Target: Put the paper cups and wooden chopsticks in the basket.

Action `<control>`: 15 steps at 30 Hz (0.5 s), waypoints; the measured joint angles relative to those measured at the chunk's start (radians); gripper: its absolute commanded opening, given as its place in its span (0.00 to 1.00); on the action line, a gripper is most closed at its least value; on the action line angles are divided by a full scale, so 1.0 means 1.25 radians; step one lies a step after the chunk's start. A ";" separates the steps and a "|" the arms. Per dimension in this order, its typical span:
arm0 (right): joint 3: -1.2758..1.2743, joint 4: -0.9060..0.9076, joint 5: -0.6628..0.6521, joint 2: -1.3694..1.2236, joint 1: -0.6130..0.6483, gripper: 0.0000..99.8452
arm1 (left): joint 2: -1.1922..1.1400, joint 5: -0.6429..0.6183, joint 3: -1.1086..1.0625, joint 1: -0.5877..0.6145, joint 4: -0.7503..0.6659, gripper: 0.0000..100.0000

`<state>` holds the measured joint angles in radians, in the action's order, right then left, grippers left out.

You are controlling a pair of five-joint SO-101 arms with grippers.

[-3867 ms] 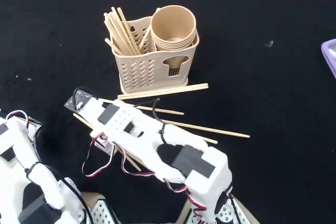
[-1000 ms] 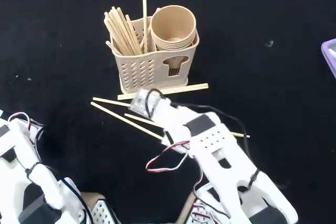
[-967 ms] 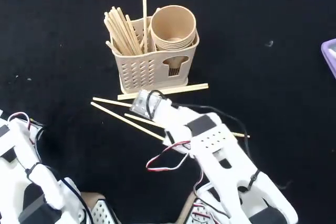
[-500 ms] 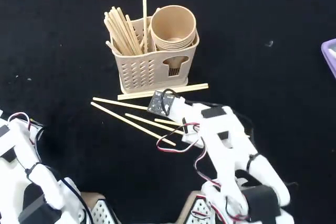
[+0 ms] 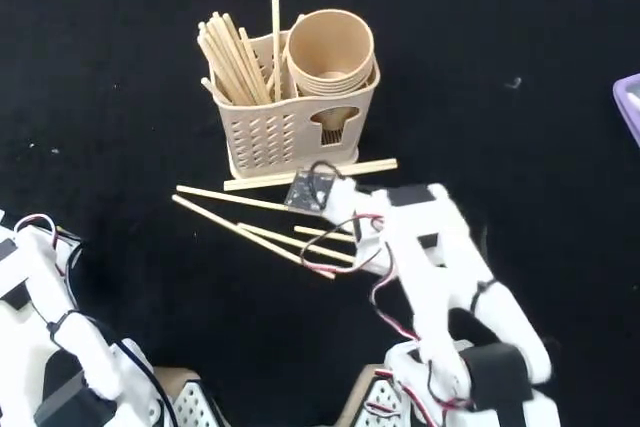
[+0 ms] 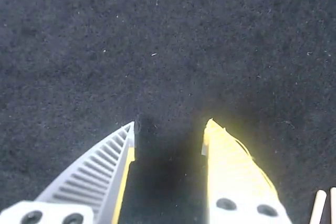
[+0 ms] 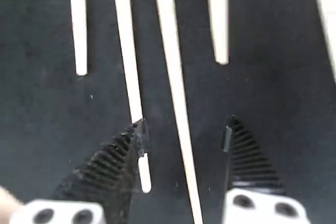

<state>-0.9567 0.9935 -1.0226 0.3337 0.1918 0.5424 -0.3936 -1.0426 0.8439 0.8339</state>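
Well along, by the look of it, but unfinished. Already in the basket just beyond the right gripper: paper cups and wooden chopsticks. Left to gather: loose chopsticks beneath the spread, empty jaws, one lying between them. Left gripper likewise spread, holding nothing.

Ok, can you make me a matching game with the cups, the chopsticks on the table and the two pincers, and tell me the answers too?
Things:
1. paper cups
2. loose chopsticks
3. right pincer
4. left pincer

Places or states:
A. open, with nothing in the gap
B. stacked inside the basket
C. open, with one chopstick running through the gap
D. lying flat on the black table

Pairs: 1-B, 2-D, 3-C, 4-A.
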 measured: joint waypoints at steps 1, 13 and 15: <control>0.014 0.036 0.000 0.021 0.000 0.24 | 0.000 0.000 0.000 0.000 0.000 0.21; -0.082 -0.002 0.000 0.072 0.081 0.27 | 0.000 -0.001 0.000 0.000 0.000 0.21; -0.081 -0.033 0.000 0.034 0.082 0.27 | 0.000 -0.001 0.000 0.000 0.000 0.21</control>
<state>-1.0579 0.9521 -1.0226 0.3767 0.2946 0.5424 -0.3951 -1.0426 0.8439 0.8339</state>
